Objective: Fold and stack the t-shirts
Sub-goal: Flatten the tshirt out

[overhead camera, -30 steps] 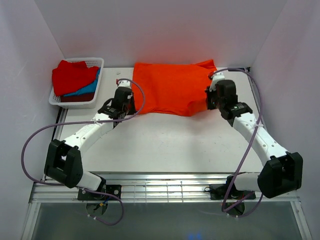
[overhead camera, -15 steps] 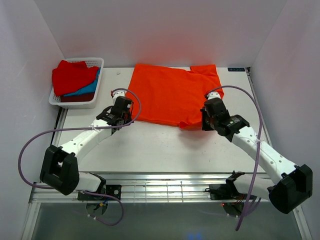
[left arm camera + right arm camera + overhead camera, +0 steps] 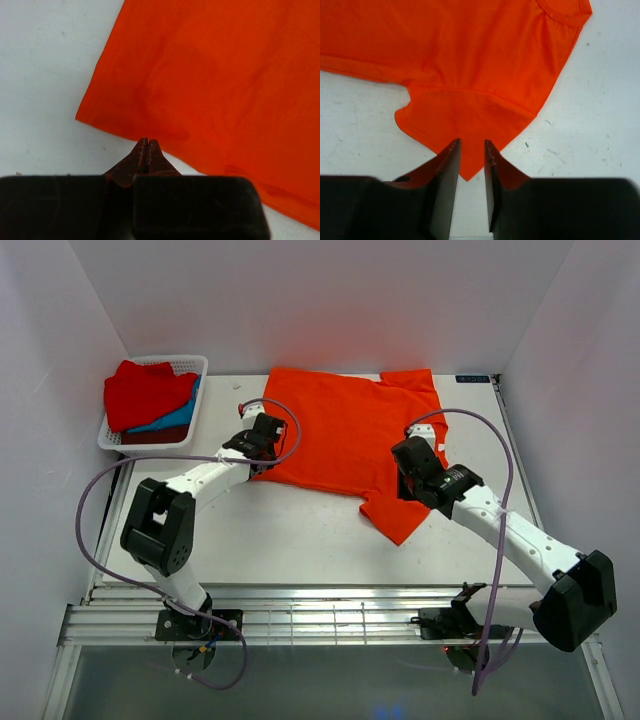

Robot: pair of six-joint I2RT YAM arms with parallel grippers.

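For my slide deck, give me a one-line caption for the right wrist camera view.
Right gripper, jaws parted, over the sleeve tip of the orange t-shirt spread on the white table.

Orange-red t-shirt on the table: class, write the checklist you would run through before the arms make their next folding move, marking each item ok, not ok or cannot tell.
1. Orange-red t-shirt spread out on the table: ok, only slight wrinkles.
2. Right hand open, jaws apart, gripping nothing: ok.
3. Near sleeve lying flat on the table by the right hand: ok.
4. Left hand shut at the shirt's hem corner: ok.
5. Cloth actually pinched in the left hand: cannot tell.
6. Basket holding the other shirts, apart from the spread shirt: ok.
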